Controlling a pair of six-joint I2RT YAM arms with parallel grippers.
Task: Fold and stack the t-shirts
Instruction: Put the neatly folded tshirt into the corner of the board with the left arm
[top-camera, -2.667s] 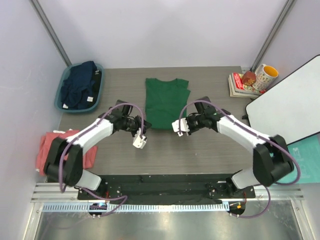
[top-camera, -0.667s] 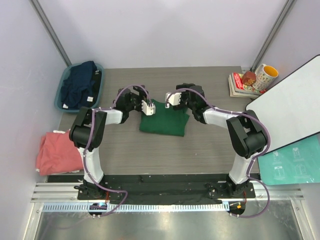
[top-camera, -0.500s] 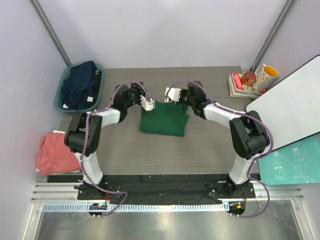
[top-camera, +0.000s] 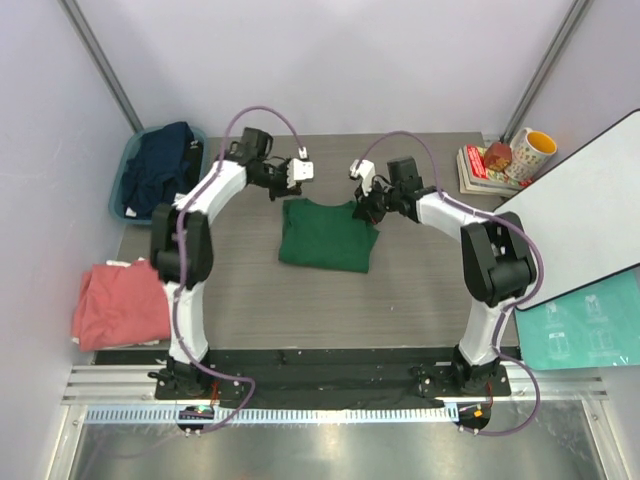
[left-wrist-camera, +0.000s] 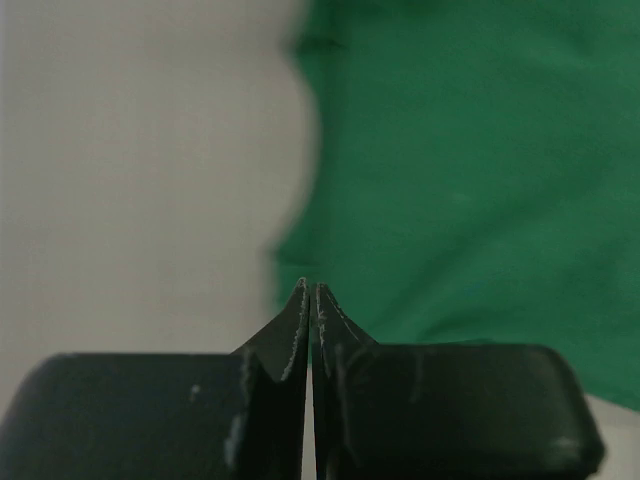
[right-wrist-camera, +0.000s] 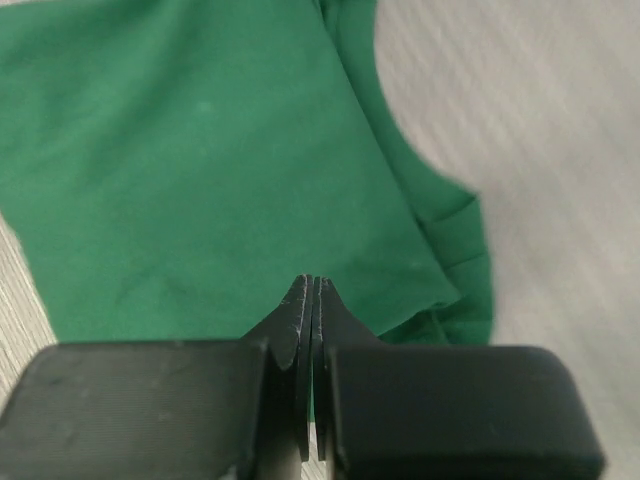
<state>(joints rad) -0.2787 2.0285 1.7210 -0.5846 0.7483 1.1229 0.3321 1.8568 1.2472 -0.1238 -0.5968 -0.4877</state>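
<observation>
**Green shirt folded mid-tabletop, both tools pinched shut on nothing**

The dark green t-shirt lies flat in the middle of the grey tabletop, folded into a compact, roughly square block. Its near edge is straight and its far edge a little uneven. In the right wrist view the cloth looks smooth, with a few layered folds bunched at one side. In the left wrist view it is only a blurred green sheet beside pale tabletop.

The salmon-pink t-shirt lies folded at the left edge of the tabletop, well apart from the green one. The navy t-shirt is crumpled inside the teal tub at the far-left corner.

Both arms reach over the far end of the green shirt. The left tool hangs just beyond its far-left corner and the right tool just beyond its far-right corner, with a gap between the two.

Each wrist view shows the same thing. The left tool and the right tool have their dark fingertips pressed together to a point, with no cloth caught between them and the shirt lying beyond the tips.
</observation>
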